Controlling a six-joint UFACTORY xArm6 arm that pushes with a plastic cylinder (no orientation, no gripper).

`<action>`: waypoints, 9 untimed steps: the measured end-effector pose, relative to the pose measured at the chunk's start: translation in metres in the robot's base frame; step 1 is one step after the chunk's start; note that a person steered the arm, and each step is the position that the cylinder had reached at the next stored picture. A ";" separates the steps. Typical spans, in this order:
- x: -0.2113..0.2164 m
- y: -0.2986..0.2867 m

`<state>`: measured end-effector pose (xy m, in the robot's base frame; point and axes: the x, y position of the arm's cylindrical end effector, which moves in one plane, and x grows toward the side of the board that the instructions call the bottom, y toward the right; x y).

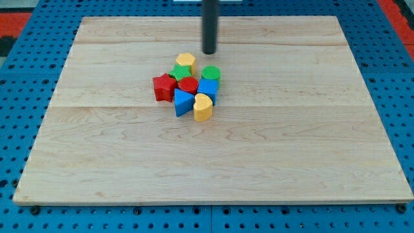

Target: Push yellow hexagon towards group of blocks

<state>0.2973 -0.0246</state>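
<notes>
The yellow hexagon (185, 62) sits at the top of a tight cluster of blocks near the board's middle, touching a green block (180, 73). The cluster also holds a red star (164, 87), a red cylinder (188, 85), a green cylinder (211, 73), a blue cube (207, 88), a blue triangle (183, 102) and a yellow heart (203, 107). My tip (209, 52) is just above and to the right of the yellow hexagon, a small gap away, not touching any block.
The wooden board (291, 149) lies on a blue perforated table (26, 213). The rod comes down from the view's top edge.
</notes>
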 end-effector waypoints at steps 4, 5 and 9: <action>0.046 -0.034; 0.051 -0.028; 0.040 -0.018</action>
<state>0.3372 -0.0429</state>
